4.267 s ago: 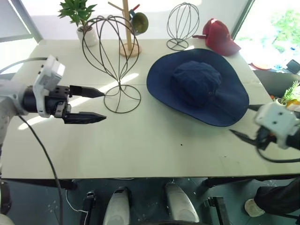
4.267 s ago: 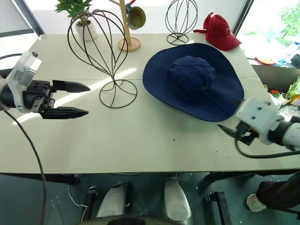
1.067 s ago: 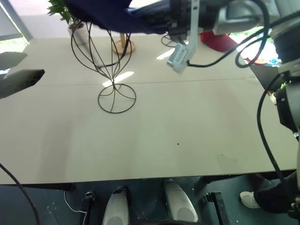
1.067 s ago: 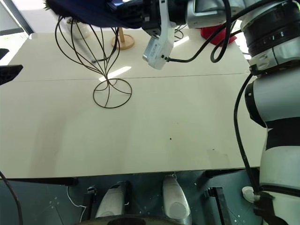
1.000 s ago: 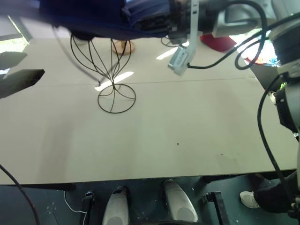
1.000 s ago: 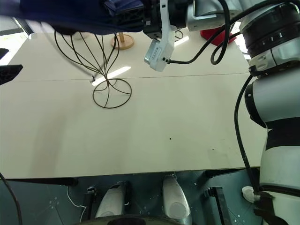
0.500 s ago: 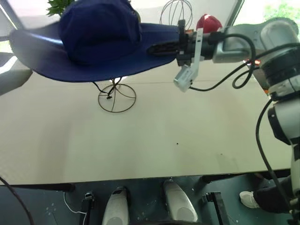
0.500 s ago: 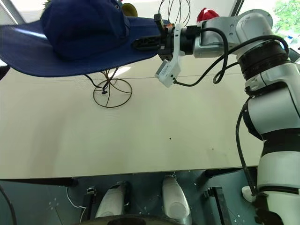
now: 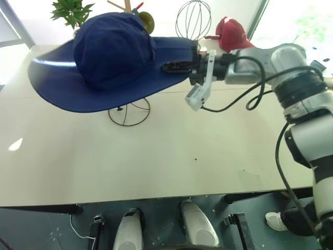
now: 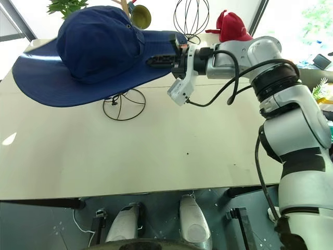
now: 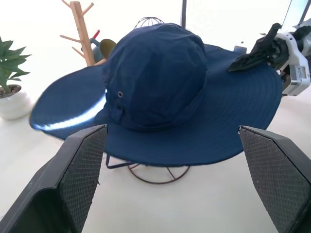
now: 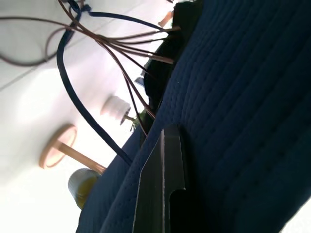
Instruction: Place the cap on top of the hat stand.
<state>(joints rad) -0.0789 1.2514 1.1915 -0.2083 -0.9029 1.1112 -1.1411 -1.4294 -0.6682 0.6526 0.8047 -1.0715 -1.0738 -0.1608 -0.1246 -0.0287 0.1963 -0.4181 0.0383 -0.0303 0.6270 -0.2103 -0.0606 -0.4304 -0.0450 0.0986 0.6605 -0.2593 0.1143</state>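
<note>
The cap point(image 9: 106, 60) is sitting over the hat stand point(image 9: 128, 110), its round crown upright and its wide brim spreading out on every side, so that of the stand the ring base and the lowest part of the stem are showing beneath the brim. The brim is drooping toward the robot's left and lying nearer level on the right. A dark chin cord point(image 12: 73, 87) is hanging below the brim among the stand's wires.

The right gripper point(image 9: 174, 66) is reaching in from the right, pointing level toward the robot's left, and its 2 black fingers are pinched on the cap's brim at the right-hand edge. In the right wrist view 1 finger point(image 12: 163, 189) is lying flat against the quilted blue fabric.

The left gripper point(image 11: 175, 179) is being held back from the cap on the robot's left, and its 2 fingers point(image 11: 80, 165) are standing wide apart with nothing between them; the cap on the stand is framed between them but well apart from both.

The table point(image 9: 166, 156) is pale, and along its far edge are standing a potted plant point(image 9: 70, 10), a wooden peg tree point(image 11: 80, 26), a smaller wire stand point(image 9: 193, 21) and a red baseball cap point(image 9: 231, 32), none of them touching the cap.
</note>
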